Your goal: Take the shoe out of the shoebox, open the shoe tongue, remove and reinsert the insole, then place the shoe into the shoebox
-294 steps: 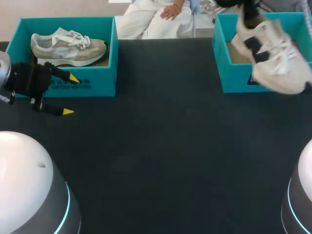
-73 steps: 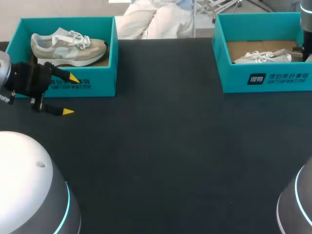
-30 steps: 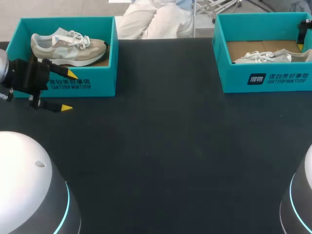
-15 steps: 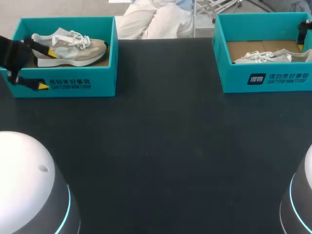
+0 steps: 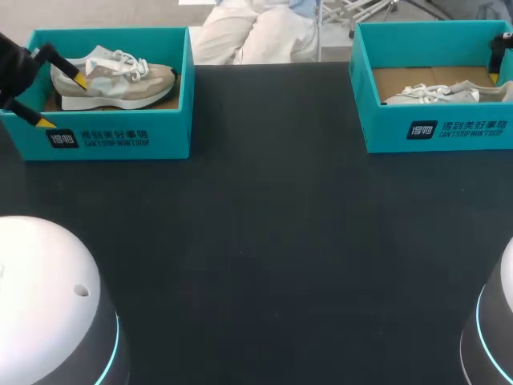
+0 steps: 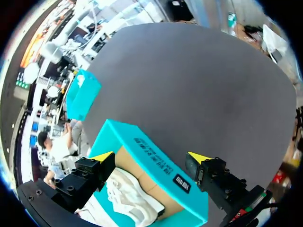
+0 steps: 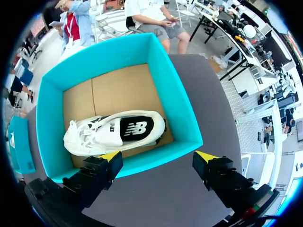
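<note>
A beige and white shoe point(image 5: 112, 76) lies in the left teal shoebox point(image 5: 120, 138). My left gripper point(image 5: 62, 103) is open at that box's near-left corner, with one yellow tip by the shoe's heel and the other outside the front wall. In the left wrist view the box wall point(image 6: 156, 161) runs between the fingers of the left gripper point(image 6: 150, 156), and the shoe point(image 6: 132, 198) shows inside. A white shoe point(image 7: 116, 132) with a black side patch lies in the right shoebox point(image 7: 182, 106). My right gripper point(image 7: 158, 155) is open above its edge, holding nothing.
The right shoebox point(image 5: 437, 132) stands at the table's far right with the white shoe point(image 5: 445, 92) inside. Only a dark, yellow-tipped finger and the white and grey housing of my right arm point(image 5: 501, 52) show at the head view's edge. The black tabletop point(image 5: 264, 241) spreads between the boxes.
My left gripper has moved from in front of the left shoebox back and leftward to its near-left corner. The right arm has lowered the white shoe into the right shoebox and let go; the left shoe has stayed put.
</note>
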{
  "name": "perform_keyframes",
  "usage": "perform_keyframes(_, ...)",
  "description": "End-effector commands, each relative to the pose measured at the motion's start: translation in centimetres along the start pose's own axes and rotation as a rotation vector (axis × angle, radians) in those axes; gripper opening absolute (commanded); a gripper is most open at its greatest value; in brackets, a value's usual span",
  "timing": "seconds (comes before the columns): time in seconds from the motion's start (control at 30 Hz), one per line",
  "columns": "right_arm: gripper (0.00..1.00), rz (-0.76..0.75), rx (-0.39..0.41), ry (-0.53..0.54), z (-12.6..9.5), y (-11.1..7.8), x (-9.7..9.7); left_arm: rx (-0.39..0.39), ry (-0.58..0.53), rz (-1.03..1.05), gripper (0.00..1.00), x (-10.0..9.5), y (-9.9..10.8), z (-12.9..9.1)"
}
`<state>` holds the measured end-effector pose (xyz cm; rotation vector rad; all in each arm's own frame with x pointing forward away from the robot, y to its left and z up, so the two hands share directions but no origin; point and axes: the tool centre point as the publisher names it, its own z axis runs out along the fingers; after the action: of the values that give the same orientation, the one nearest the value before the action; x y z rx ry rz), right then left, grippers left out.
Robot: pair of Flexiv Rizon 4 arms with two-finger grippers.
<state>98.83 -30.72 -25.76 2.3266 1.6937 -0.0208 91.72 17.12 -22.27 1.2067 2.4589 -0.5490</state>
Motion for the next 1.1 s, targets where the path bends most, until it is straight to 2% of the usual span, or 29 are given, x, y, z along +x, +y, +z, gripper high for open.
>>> perform_keyframes(0.03,1.0,0.001,-0.003,0.0,0.0,-0.1,0.0,-0.032,0.216,0.249,1.0,-0.4,0.1,-0.2)
perform_keyframes(0.4,1.0,0.001,-0.003,0.0,0.0,-0.1,0.0,-0.032,0.216,0.249,1.0,-0.4,0.1,-0.2)
perform_keyframes(0.43,1.0,0.001,-0.003,0.0,0.0,-0.1,0.0,-0.013,0.221,0.314,1.0,-0.4,0.6,-0.1)
perform_keyframes(0.63,1.0,0.001,-0.003,0.0,0.0,-0.1,0.0,-0.1,0.216,0.352,1.0,-1.6,6.7,-0.5)
perform_keyframes(0.7,1.0,0.001,-0.003,0.0,0.0,-0.1,0.0,-0.084,0.247,0.389,1.0,-2.0,8.8,-1.0)
perform_keyframes(0.73,1.0,0.001,-0.003,0.0,0.0,-0.1,0.0,-0.118,0.242,0.395,1.0,-2.2,9.8,-1.1)
perform_keyframes(0.83,1.0,0.001,-0.003,0.0,0.0,-0.1,0.0,-0.127,0.266,0.436,1.0,-2.8,13.0,-1.3)
perform_keyframes(0.87,1.0,0.001,-0.003,0.0,0.0,-0.1,0.0,-0.109,0.284,0.472,1.0,-2.9,13.8,-1.3)
perform_keyframes(0.97,1.0,0.001,-0.003,0.0,0.0,-0.1,0.0,-0.157,0.292,0.56,1.0,-3.1,16.7,-1.0)
perform_keyframes(1.03,1.0,0.001,-0.003,0.0,0.0,-0.1,0.0,-0.182,0.324,0.605,1.0,-3.0,17.8,-0.9)
perform_keyframes(1.1,1.0,0.001,-0.003,0.0,0.0,-0.1,0.0,-0.164,0.324,0.641,1.0,-3.2,19.1,-0.7)
